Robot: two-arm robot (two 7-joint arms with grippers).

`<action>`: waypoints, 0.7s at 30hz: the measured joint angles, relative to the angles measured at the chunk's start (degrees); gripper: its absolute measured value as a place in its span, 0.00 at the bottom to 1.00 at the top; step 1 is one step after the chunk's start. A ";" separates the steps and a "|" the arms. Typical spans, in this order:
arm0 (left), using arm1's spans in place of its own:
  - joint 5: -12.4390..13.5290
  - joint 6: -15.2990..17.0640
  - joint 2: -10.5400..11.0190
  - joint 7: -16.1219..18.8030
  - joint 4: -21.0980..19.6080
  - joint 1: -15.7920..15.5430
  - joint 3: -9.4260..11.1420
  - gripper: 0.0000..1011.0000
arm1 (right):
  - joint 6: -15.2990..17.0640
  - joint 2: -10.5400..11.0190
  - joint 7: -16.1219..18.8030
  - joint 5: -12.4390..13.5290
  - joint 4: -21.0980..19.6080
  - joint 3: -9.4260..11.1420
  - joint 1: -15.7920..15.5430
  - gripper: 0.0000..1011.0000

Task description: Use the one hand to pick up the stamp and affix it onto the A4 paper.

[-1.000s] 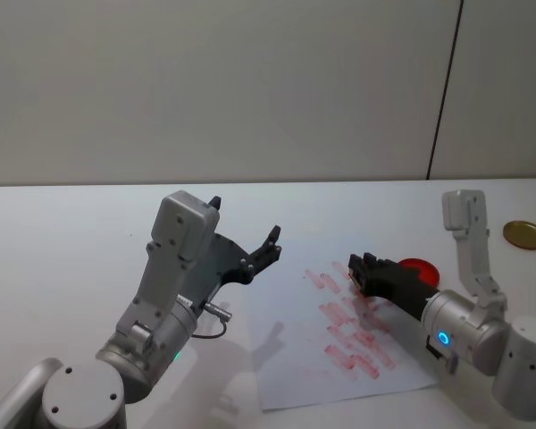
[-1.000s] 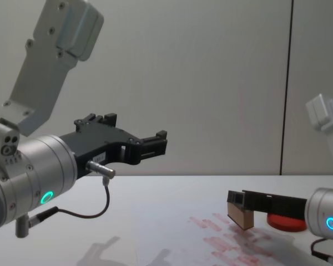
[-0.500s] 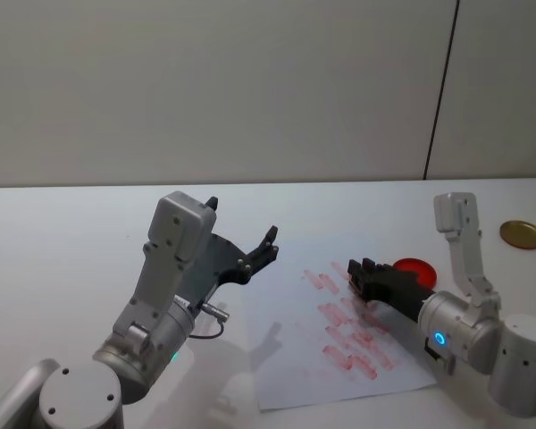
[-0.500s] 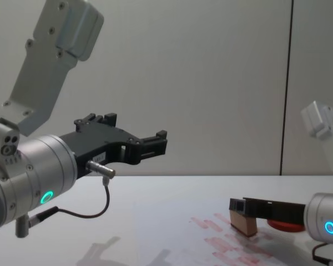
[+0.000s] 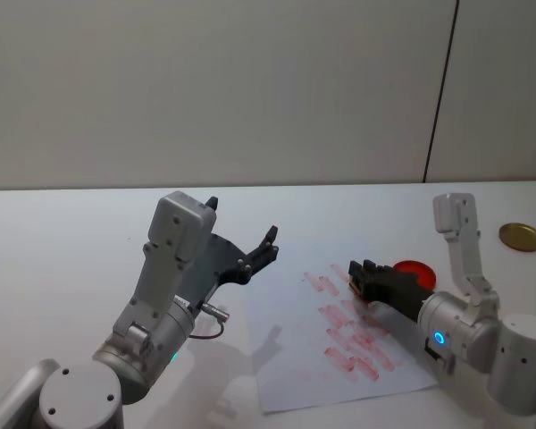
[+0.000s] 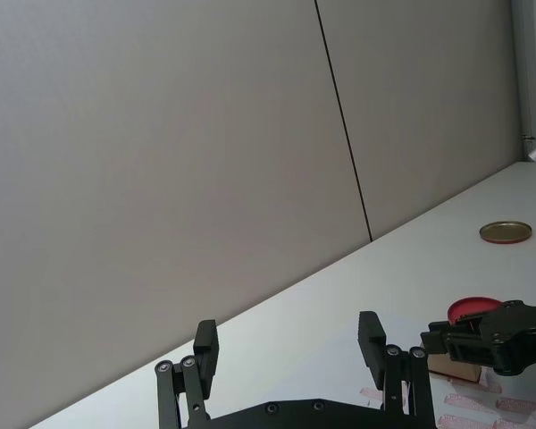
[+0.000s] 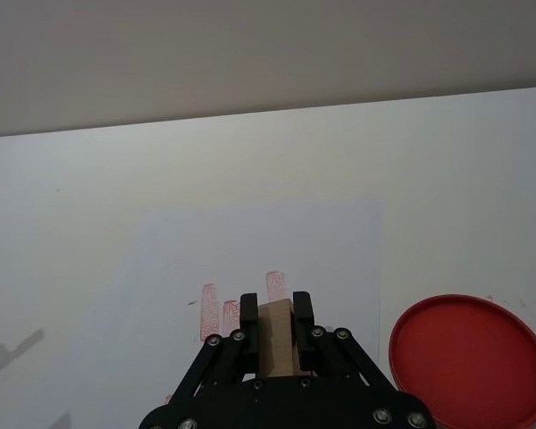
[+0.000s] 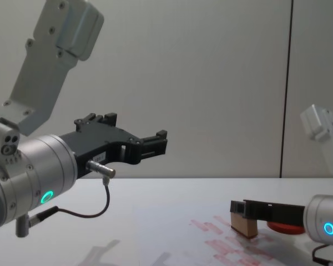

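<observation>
Right wrist view. Bottom middle of the frame: right gripper [image 7: 275,308], two black fingers pinching the stamp [image 7: 277,344] from both sides. Long side of the stamp looks to lie along the fingers, flat bottom facing down. Under it and ahead of it, the A4 paper [image 7: 250,241], with a few red marks just past the fingertips. Lower right: red ink pad [image 7: 469,353], off the edge of the sheet.

Chest view. Lower right: right gripper [image 8: 241,209] lying low and flat, stamp [image 8: 244,227] poking out under the fingers. Bottom of the stamp right down at the sheet [image 8: 177,233]. Touching or a tiny bit above, cannot tell. Middle left: left gripper [image 8: 136,130], high over the table [image 8: 155,194], fingers spread wide, holding nothing.

Head view. Lower right: right gripper [image 5: 362,275] over the right part of the sheet [image 5: 290,357], among the rows of red marks. Middle left: left gripper [image 5: 242,220], up in the air beside the left edge of the sheet. Far right: gold lid [image 5: 522,236].

Left wrist view. Bottom of the frame: left gripper [image 6: 288,332], fingers wide apart. Lower right, far off: right gripper [image 6: 438,338] with the tan stamp [image 6: 454,367] under it.

Best guess: stamp already in the right gripper and right over the sheet, so only a straight push down seems needed.
</observation>
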 joint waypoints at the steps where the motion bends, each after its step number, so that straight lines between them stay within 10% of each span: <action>1: 0.00 0.00 0.00 0.00 0.00 0.00 0.00 0.98 | 0.12 -0.03 -0.04 0.01 0.15 0.00 0.09 0.22; 21: 0.00 0.00 0.00 0.00 0.00 0.00 0.00 0.98 | 1.31 -0.18 -0.44 0.78 1.13 0.12 0.59 0.22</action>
